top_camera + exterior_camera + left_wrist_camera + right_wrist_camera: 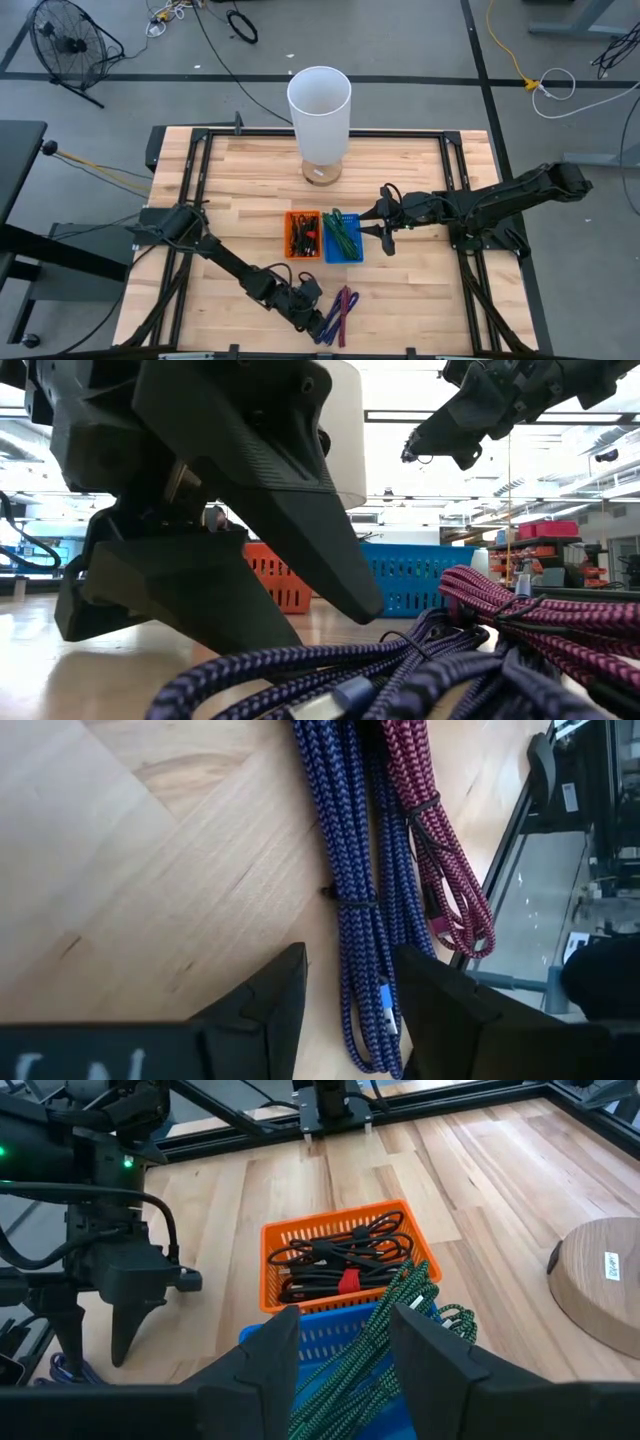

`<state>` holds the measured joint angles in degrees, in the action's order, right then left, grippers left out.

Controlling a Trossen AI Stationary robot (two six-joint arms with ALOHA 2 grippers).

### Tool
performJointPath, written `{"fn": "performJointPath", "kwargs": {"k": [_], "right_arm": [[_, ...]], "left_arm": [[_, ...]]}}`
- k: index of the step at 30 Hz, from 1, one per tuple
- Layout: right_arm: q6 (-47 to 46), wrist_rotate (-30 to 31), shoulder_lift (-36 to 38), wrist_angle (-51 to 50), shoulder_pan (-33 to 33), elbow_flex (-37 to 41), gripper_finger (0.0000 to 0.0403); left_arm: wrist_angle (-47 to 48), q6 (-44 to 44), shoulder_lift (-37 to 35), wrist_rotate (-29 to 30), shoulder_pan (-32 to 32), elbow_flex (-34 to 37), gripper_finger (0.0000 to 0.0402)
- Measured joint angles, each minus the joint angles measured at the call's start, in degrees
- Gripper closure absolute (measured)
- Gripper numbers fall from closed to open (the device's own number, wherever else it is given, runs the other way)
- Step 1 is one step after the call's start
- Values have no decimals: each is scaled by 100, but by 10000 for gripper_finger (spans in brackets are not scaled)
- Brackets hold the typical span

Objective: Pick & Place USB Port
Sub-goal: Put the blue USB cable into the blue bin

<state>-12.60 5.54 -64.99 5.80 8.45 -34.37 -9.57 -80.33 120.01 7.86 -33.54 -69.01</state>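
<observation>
Two braided USB cable bundles lie side by side on the table near its near edge: a blue-purple one (352, 870) (328, 326) and a magenta one (440, 850) (347, 303). My left gripper (350, 960) (318, 322) is low at the table, open, with a finger on either side of the blue-purple bundle's end. My right gripper (343, 1315) (385, 243) (415, 452) hangs open above the blue basket (320, 1330) (344, 256), which holds a green cable (405, 1295). Beside it, an orange basket (330, 1225) (289, 235) holds black cables.
A tall white lamp-like cylinder (320, 100) on a round wooden base (600, 1280) stands behind the baskets near the far edge. A black frame (468, 170) runs around the tabletop. Bare wood shows to the left of the baskets and in front of them.
</observation>
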Motion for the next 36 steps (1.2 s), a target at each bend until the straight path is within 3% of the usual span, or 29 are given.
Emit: {"fn": "performJointPath", "kwargs": {"k": [16,21,25,29,33,36], "right_arm": [[2,4,0,3,0,0,245],[2,4,-2,-2,0,0,245],[0,2,-2,-2,0,0,245],[-35,2,-2,-18,0,0,245],[-37,2,-2,-76,0,0,245],[-37,2,-2,-75,0,0,245]], "left_arm": [[-69,-49,59,96,0,-10,241],[-9,-15,544,-98,58,-522,241],[615,318,752,-295,112,-948,243],[922,303,760,-332,129,-988,285],[1015,376,760,-408,144,-968,378],[960,431,760,-383,140,-955,386]]}}
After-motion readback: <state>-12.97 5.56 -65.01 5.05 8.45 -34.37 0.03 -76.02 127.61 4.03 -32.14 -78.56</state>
